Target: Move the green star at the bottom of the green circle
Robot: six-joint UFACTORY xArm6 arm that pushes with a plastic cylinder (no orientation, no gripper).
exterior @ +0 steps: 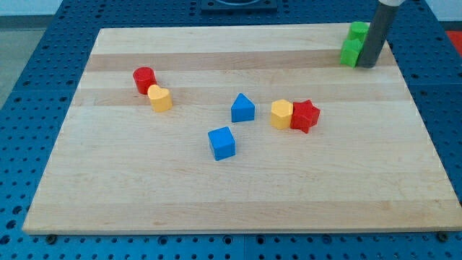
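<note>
Fingers are absent on this arm; it ends in a dark rod, and my tip rests at the far right corner of the wooden board, touching the right side of two green blocks. Going left to right: a red cylinder touches a yellow block at the far left; a blue cube sits near the middle, with a blue triangular block just beyond it; a yellow hexagonal block touches a red star. At the far right stand the two greens, one behind the other, touching; the nearer one is the green star and the farther one is a round cylinder. Judging from this, the step calls for short, gentle nudges against the star alone, leaving the circle undisturbed near the board's edge.
</note>
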